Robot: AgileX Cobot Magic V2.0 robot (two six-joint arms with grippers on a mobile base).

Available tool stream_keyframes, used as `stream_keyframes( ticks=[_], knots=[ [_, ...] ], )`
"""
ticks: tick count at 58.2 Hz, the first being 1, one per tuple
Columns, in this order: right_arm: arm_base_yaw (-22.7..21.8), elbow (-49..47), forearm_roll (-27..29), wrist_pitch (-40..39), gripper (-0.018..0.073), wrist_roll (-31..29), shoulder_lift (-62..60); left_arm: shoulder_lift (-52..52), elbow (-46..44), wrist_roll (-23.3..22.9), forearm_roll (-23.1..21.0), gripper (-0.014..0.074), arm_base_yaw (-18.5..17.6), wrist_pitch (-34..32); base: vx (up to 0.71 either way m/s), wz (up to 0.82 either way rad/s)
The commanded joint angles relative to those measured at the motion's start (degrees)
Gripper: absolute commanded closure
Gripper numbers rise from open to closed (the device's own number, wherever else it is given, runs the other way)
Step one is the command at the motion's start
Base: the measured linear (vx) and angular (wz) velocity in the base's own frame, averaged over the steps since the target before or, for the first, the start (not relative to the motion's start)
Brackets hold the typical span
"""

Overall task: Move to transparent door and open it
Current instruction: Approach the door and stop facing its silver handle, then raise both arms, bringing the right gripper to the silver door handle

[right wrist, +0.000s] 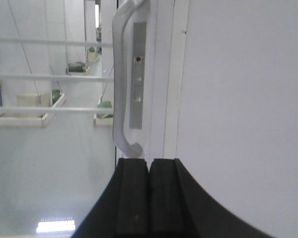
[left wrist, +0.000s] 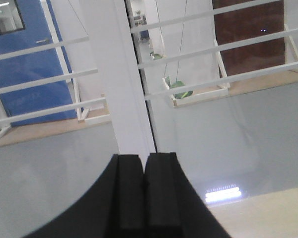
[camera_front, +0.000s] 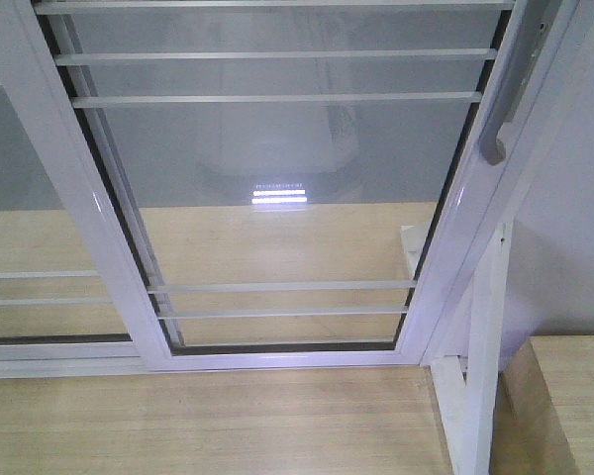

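Note:
The transparent door (camera_front: 277,178) fills the front view: clear glass in a glossy white frame, crossed by thin paired white bars. Its curved grey pull handle (camera_front: 502,119) sits on the right stile. In the right wrist view the handle (right wrist: 120,79) stands upright just beyond and slightly left of my right gripper (right wrist: 149,161), whose black fingers are pressed together, holding nothing. My left gripper (left wrist: 143,157) is shut and empty too, pointing at a white stile (left wrist: 116,84) between two glass panels. Neither gripper shows in the front view.
A second barred glass panel (camera_front: 30,228) overlaps on the left. A white post (camera_front: 480,356) and a wooden ledge (camera_front: 564,396) stand at the lower right. Light wood floor (camera_front: 208,426) lies before the door track. A white wall (right wrist: 243,99) is right of the handle.

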Motion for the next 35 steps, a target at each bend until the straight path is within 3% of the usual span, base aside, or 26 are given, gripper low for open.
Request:
stream_keyframes(
  ticks=[1,8,12,23,35],
  knots=[
    [0.16,0.13,0.63,-8.84,0.0562,0.31,-0.68,-0.79,0.41,-3.89,-1.42,0.0594,-0.13,-9.67,0.0,0.0],
    [0.16,0.13,0.51,-12.05,0.0562,-1.1,-0.68,-0.79,0.35,-13.56,-7.0,0.0594,-0.13,-17.46,0.0,0.0],
    [0.16,-0.13,0.57,-12.25,0.0562,-0.69,-0.62,-0.79,-0.29,-16.61,-7.24,0.0594,-0.13,-19.06,0.0,0.0],
    [0.16,-6.35,0.51,-11.38,0.0562,-0.71,7.38,5.22,-6.07,-16.07,-6.58,0.0594,-0.13,-15.55,0.0,0.0],
    [0.16,-20.2,-2.41,-11.53,0.0562,-0.96,28.75,26.39,-18.06,-13.99,-1.69,0.0594,-0.13,-18.4,0.0,0.0]
  ],
)
